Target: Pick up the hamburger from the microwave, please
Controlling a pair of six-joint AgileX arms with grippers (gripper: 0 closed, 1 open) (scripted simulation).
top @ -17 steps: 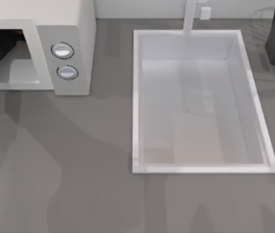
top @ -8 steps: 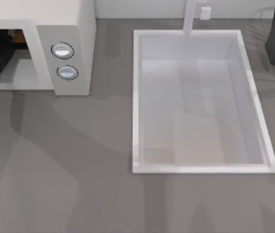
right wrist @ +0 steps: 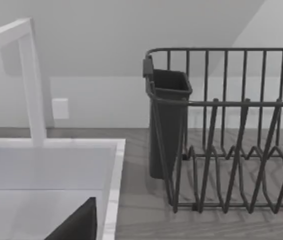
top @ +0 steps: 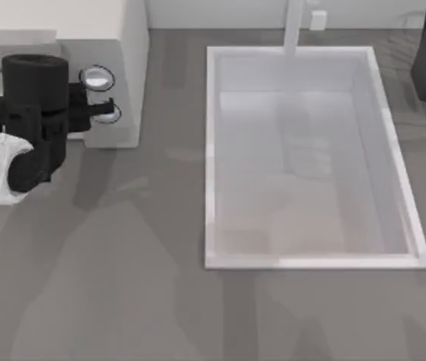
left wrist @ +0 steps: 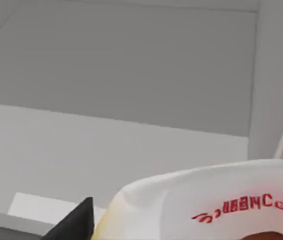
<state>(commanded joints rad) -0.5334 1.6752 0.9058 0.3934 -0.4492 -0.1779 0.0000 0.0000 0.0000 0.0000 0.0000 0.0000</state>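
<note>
Left gripper (top: 106,113) at the microwave (top: 126,45) front, grip state indeterminable; hamburger (left wrist: 216,205) may drop if unsecured.

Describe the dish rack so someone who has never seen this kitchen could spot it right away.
Start at the big white sink basin set into the grey counter, with its white faucet at the back edge. Look just past the basin's far right corner, against the wall: the dish rack stands there. It is the one dark wire-frame thing, with a dark cup-like holder hung on its end.
</note>
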